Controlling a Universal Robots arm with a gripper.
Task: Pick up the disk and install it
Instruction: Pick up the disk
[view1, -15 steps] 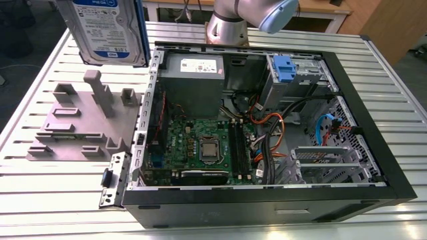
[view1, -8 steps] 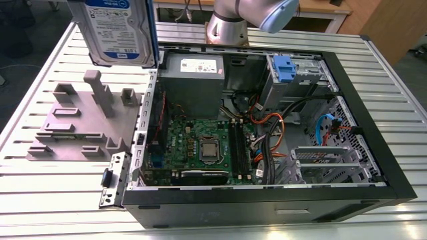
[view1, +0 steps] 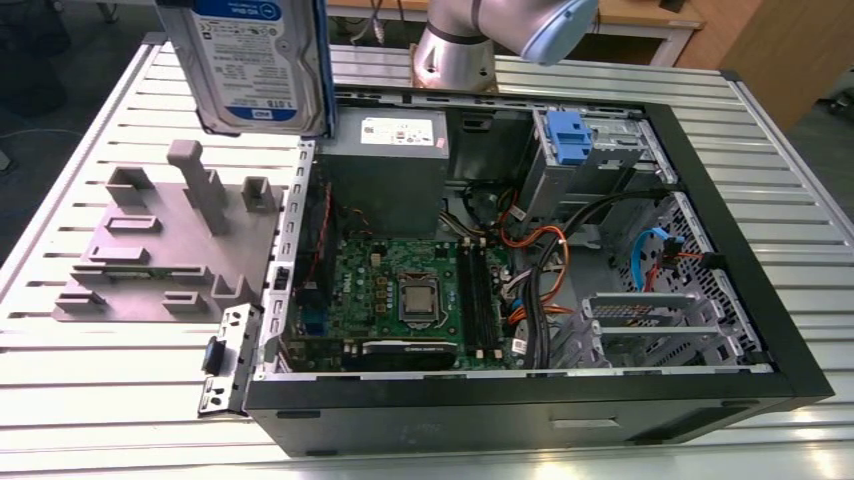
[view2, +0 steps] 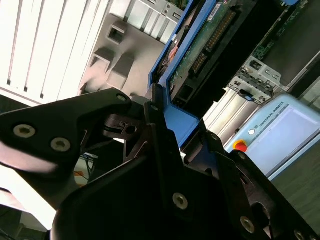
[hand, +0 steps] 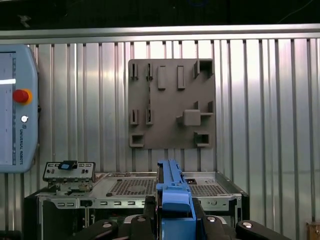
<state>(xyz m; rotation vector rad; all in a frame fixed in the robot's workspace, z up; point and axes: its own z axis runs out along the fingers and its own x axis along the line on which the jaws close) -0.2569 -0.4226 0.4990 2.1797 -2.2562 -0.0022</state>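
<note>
Claw (hand: 175, 216) clamped on your disk (view1: 260, 60), held high, upper left of the exterior view; mid-carry, not yet installed.

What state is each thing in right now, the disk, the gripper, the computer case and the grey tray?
Disk, held aloft, not yet installed.
Gripper, shut on the disk.
Computer case, on its side, cover off.
Grey tray, flat beside the case.
</note>
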